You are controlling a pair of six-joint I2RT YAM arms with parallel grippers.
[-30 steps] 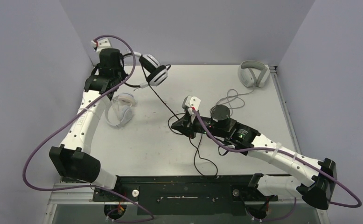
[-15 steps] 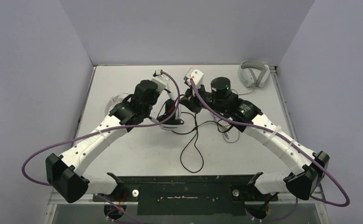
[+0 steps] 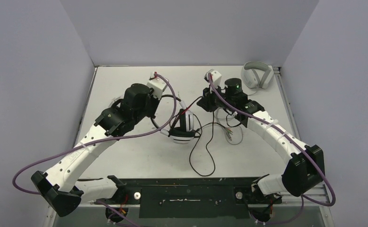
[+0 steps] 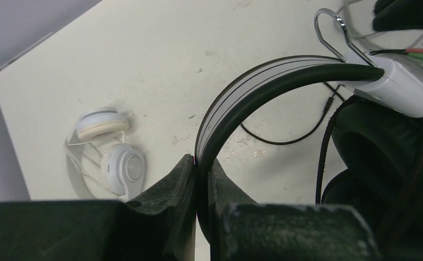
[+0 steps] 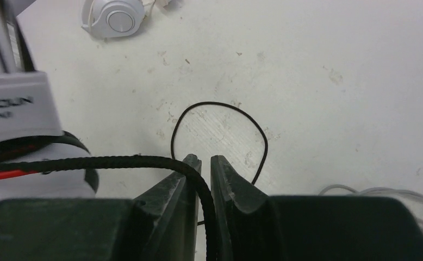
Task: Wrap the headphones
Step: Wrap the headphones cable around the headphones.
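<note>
The black-and-white headphones [image 3: 182, 126] hang over the middle of the table. My left gripper [image 4: 200, 160] [image 3: 157, 118] is shut on their black headband [image 4: 242, 92]. One black ear cushion [image 4: 383, 147] fills the right of the left wrist view. Their black cable [image 3: 202, 158] loops over the table and rises to my right gripper [image 5: 205, 159] [image 3: 205, 103], whose jaws stand barely apart with the braided cable [image 5: 117, 162] filling the gap. The small white headphones [image 4: 109, 157] [image 5: 114, 16] lie flat at the left, mostly behind my left arm in the top view.
A light grey over-ear pair [image 3: 257, 74] leans at the back right corner. Its thin grey cable [image 3: 233, 137] trails onto the table under my right arm. Walls close off the back and both sides.
My left arm swung the headset from the back left to the centre. My right gripper carried the cable from the table's middle down and back to the right, and its jaws eased slightly.
</note>
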